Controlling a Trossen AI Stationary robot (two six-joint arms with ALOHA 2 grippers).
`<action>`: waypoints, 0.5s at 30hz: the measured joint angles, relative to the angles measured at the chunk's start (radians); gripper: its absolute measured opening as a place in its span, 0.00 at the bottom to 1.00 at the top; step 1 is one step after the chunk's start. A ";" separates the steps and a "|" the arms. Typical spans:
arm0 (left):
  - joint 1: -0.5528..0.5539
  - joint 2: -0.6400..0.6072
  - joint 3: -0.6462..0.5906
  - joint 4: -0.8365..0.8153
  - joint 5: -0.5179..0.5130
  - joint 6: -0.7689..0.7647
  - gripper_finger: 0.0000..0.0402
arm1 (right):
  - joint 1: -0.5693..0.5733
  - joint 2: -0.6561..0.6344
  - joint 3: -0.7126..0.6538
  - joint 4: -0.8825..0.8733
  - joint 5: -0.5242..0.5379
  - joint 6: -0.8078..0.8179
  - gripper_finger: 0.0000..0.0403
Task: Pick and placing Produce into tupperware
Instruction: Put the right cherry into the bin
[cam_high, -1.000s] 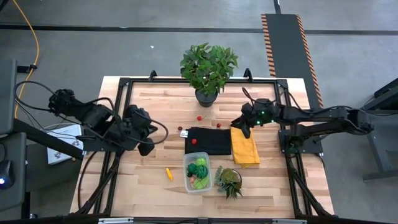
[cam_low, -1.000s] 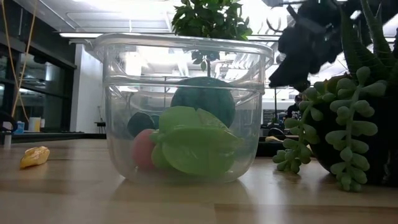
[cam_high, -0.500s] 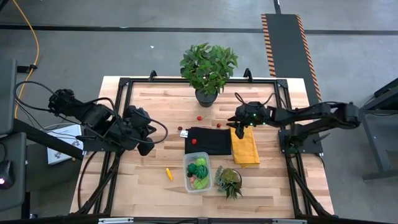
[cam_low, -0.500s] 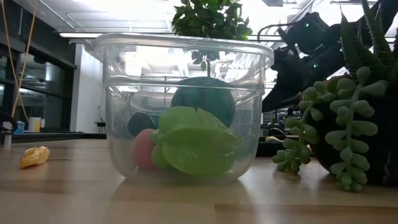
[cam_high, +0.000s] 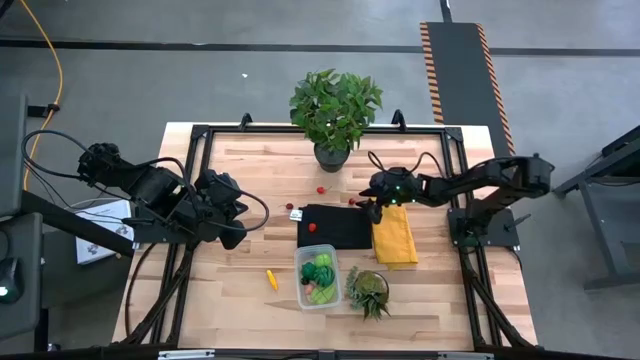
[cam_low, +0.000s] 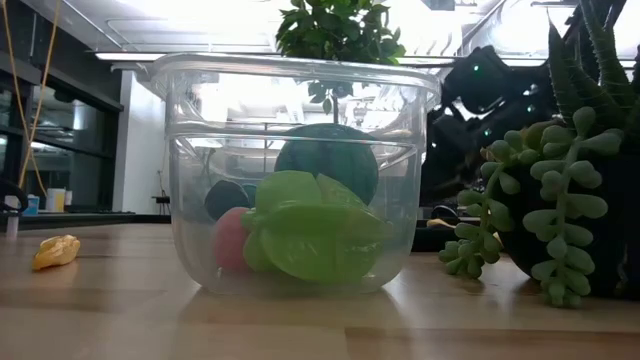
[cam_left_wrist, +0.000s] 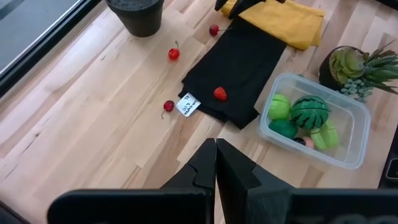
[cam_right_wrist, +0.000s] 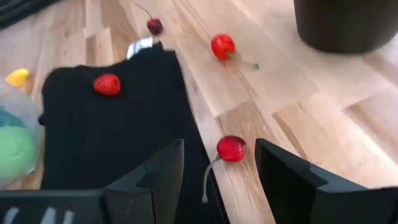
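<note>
Dark and idle, my left gripper (cam_left_wrist: 216, 163) waited with fingers closed near the table's left edge. The clear tupperware (cam_high: 318, 279) sat at front centre, already holding green pieces. My right gripper (cam_right_wrist: 214, 163) hung with fingers spread around a red cherry (cam_right_wrist: 231, 149) beside the black cloth (cam_high: 335, 225). Judged step: the pick. Next move: lower, then close on it.

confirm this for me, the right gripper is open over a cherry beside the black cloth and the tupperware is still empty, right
Not quite: the tupperware is not empty. The left wrist view shows several green pieces in it, one striped like a melon. The rest holds: in the right wrist view the right gripper is open, with a cherry between its fingers, on the wood beside the black cloth.
</note>
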 joint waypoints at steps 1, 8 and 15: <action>0.000 0.000 0.000 -0.001 0.001 0.000 0.00 | 0.000 0.013 0.000 0.003 0.000 0.002 0.47; 0.000 0.000 0.000 -0.014 0.012 -0.013 0.00 | 0.000 0.073 0.000 0.057 -0.002 0.005 0.47; 0.000 0.000 0.000 -0.014 0.018 -0.014 0.00 | 0.000 0.126 0.061 0.041 -0.016 -0.023 0.47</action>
